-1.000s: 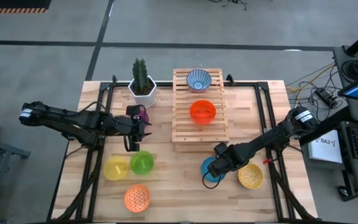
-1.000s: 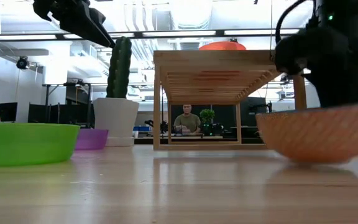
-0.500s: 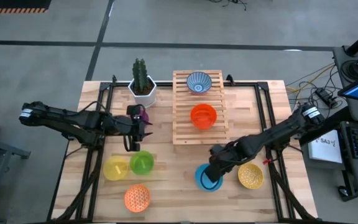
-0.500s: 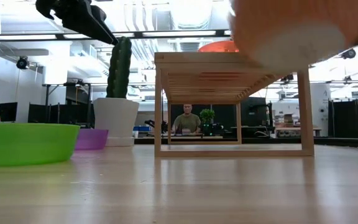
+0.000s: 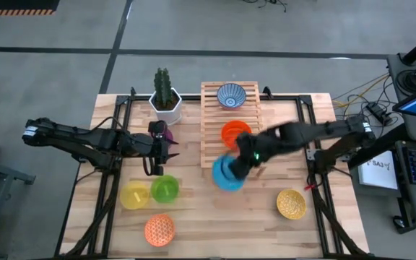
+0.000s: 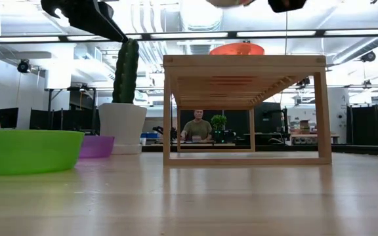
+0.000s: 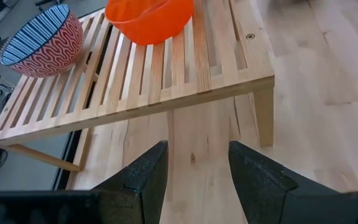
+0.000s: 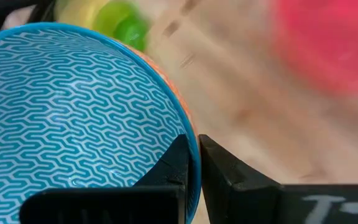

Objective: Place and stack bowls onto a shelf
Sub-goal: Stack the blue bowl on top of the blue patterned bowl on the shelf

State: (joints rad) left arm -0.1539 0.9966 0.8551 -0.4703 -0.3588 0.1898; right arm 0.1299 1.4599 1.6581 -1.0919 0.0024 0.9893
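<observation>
Right gripper (image 8: 192, 165): its two dark fingers are pinching the rim of the blue patterned bowl (image 8: 73, 118), one finger inside the wall and one outside. In the high view the right gripper (image 5: 245, 157) is holding this bowl (image 5: 226, 173) in the air over the front edge of the shelf (image 5: 209, 148), the bowl hanging at about seven o'clock from the fingers.

The deciding relation: the red-orange bowl (image 5: 232, 131) is sitting on the shelf at roughly twelve o'clock from the carried bowl, near it and only partly seen past the arm. A stacking move would probably call for carrying the blue bowl onward in that direction and lowering it, mouth up, into the red-orange one. Farther along the same line, at the shelf's far end, the blue-white patterned bowl (image 5: 230, 94) is resting. The slats are running three to nine o'clock, and the shelf's long axis is running twelve to six o'clock, in line with that travel. The right arm is plainly the nearer one to both shelved bowls.

Left gripper (image 7: 192, 180): its fingers are spread apart and holding nothing, pointing toward the shelf. In the high view the left gripper (image 5: 155, 153) is waiting at nine o'clock from the shelf, just beside the purple bowl (image 5: 163, 133) and above the green bowl (image 5: 165, 189).

Unplaced on the table: a yellow bowl (image 5: 133, 196), an orange lattice bowl (image 5: 159, 230) and a yellow lattice bowl (image 5: 291, 204).
</observation>
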